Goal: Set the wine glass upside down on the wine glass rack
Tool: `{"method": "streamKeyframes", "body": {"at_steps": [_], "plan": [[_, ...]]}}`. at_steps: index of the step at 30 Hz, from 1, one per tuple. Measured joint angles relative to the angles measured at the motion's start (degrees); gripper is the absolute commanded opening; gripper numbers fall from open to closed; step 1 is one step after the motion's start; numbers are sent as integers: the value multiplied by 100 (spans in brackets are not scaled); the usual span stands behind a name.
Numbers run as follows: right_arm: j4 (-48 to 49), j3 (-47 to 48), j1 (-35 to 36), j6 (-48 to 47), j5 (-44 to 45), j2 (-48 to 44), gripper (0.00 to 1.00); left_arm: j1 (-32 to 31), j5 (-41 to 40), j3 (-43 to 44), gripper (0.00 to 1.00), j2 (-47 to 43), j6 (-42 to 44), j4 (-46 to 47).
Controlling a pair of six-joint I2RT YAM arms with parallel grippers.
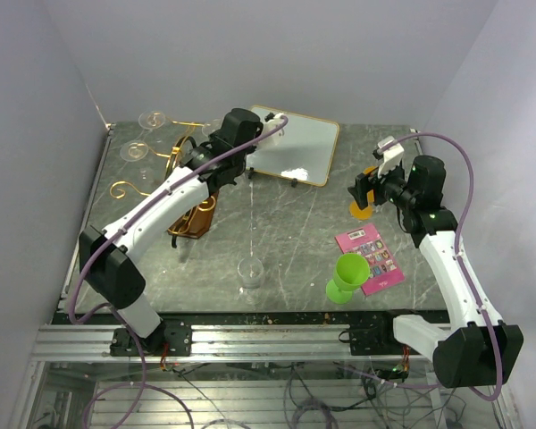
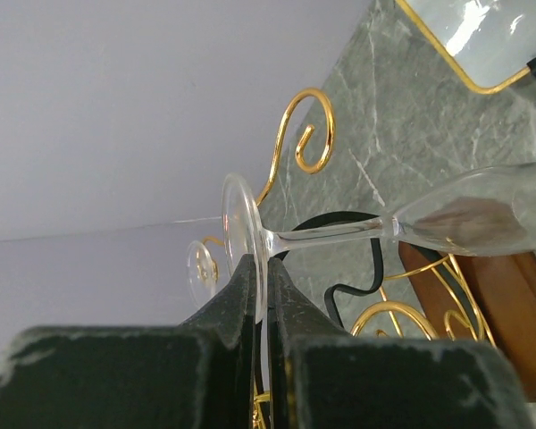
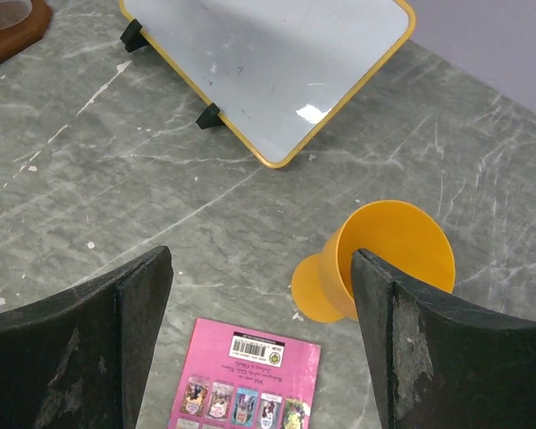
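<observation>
At the far left of the desk [image 1: 286, 223] stands the rack [image 1: 195, 222], with two glasses [image 1: 152, 119] hanging foot-up on its outer gold arms. The left pincer [image 2: 257, 268] is over the rack, clamped tight on the flat foot of the wine glass [image 2: 339, 234]. Stem and bowl reach away from it, above the rack's wooden base and among the curls. Holding it by the foot probably leaves the stem free to slide into an open scroll, bowl downward. Right of the rack leans a white board [image 1: 297, 147], and nearer than the rack a clear cup [image 1: 250, 273] stands alone. Further right of the rack are a green cup [image 1: 347, 275], a pink card [image 1: 371, 257] and an orange cup [image 3: 384, 259] standing upright. The right pincer [image 3: 259, 295] hovers well away from the rack, spread wide and holding nothing, likely parked clear of the work.
</observation>
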Motion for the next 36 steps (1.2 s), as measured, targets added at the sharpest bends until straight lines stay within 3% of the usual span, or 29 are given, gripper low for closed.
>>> {"method": "streamKeyframes", "body": {"at_steps": [36], "plan": [[20,0,-13,2,-149,2,85,339,-481,645,7,833,544,350]]}}
